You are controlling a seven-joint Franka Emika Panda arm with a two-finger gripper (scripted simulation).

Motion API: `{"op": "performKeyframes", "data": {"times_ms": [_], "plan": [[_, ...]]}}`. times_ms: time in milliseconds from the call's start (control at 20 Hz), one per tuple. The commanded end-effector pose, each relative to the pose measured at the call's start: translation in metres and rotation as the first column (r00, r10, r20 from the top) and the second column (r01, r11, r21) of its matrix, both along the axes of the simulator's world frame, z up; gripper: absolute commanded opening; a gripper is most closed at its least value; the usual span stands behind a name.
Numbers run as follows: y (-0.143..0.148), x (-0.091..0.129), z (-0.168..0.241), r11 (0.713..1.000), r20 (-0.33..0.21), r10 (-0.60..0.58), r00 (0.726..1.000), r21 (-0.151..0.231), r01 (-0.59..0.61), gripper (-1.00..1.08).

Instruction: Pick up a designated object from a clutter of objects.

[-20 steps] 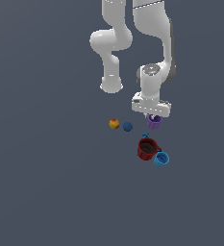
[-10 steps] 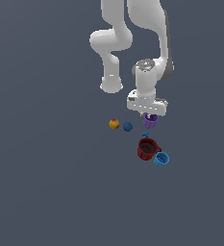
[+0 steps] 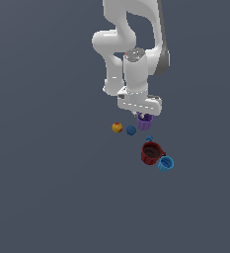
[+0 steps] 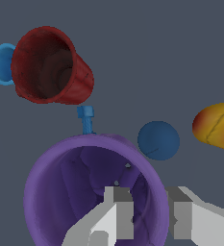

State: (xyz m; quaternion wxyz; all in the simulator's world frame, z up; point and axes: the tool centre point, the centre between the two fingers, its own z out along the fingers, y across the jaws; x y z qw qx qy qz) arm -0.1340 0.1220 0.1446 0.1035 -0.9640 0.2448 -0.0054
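**Fingers clamp the purple cup's rim**

In the exterior view, left to right: orange-yellow ball [image 3: 117, 127], blue ball [image 3: 131, 130], then the purple cup [image 3: 144, 122] at frame centre. The fingers [image 4: 118, 206] straddle its wall, one inside, one outside, gripping it. Red mug [image 3: 151, 152] sits lower right.

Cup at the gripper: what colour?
Purple cup, darker inside; clearest in the wrist view, with the gripper straddling its rim.

A plain, dark grey-blue floor [image 3: 47, 197] is seen across the whole scene, uniform and unmarked, and the same flat surface [image 4: 156, 43] is shown behind everything in the wrist view. A small blue peg-like piece [image 3: 149, 139] is seen lying on it, right of centre in the exterior view; in the wrist view its wider head and narrower stem [image 4: 86, 118] can be made out.
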Motion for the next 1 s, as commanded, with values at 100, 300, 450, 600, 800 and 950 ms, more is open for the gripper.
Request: {"op": "performKeyframes", "data": {"times_ms": [100, 300, 450, 600, 800, 950], "plan": [[-0.038, 0.015, 0.03, 1.0, 0.001, -0.001, 1.0, -0.002, 0.001, -1.0], [-0.072, 0.029, 0.058, 1.0, 0.0, -0.001, 1.0, -0.004, 0.001, -1.0], [-0.098, 0.04, 0.079, 1.0, 0.0, -0.001, 1.0, -0.004, 0.001, -1.0], [-0.125, 0.051, 0.101, 1.0, 0.0, -0.002, 1.0, -0.005, 0.002, -1.0], [-0.161, 0.067, 0.13, 1.0, 0.0, -0.002, 1.0, -0.006, 0.002, -1.0], [-0.186, 0.078, 0.15, 1.0, 0.0, -0.002, 1.0, -0.006, 0.002, -1.0]]}}
